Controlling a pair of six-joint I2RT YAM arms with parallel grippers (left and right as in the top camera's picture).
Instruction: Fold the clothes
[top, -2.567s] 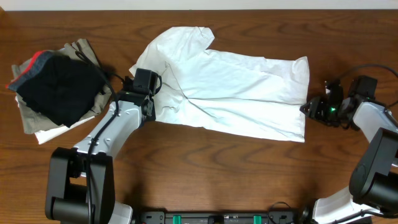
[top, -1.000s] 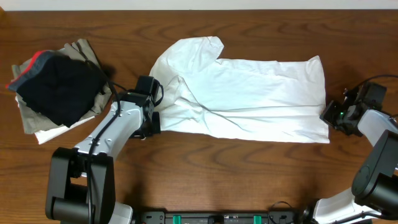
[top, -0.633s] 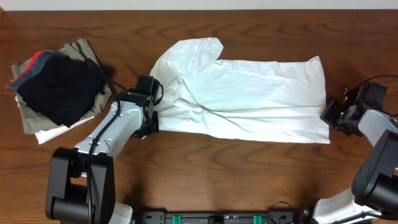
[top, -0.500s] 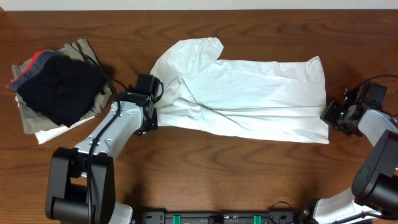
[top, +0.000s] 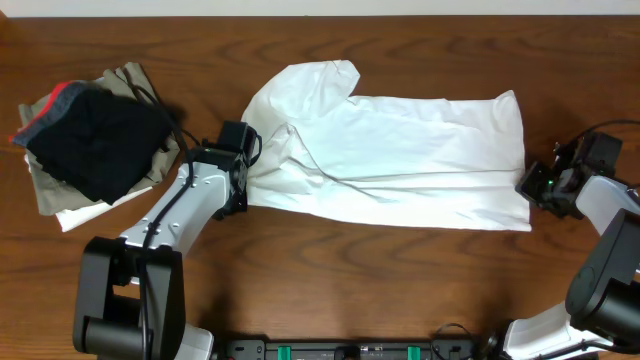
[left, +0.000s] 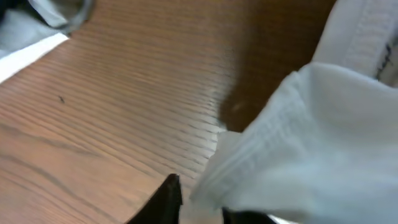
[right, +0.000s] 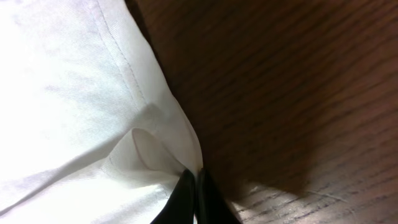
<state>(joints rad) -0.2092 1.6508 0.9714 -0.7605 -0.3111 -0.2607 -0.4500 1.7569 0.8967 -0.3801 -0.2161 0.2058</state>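
Shirt: the white shirt (top: 400, 165) lies stretched out across the middle of the table (top: 330, 280), its long side running left to right. One sleeve pokes up toward the far edge at the upper left, and long creases run along the body.
Shirt, left end: bunched and gathered, drawn down to a point at the left arm.
Shirt, right end: lies flat, with the side edge reaching out to the right arm.
Left gripper: the left gripper (top: 240, 188) has a fold of the shirt's thick seamed edge between its parted dark fingertips. The wrist view shows cloth filling the gap, low over the wood.
Right gripper: the right gripper (top: 530, 187) has its fingers pressed together on the shirt's right edge, a small pucker of fabric just above the tips and the stitched hem running away from them.
Pile: a pile of clothes (top: 90, 135), dark garment on top with tan and white beneath, sits at the table's left end, well apart from the shirt.
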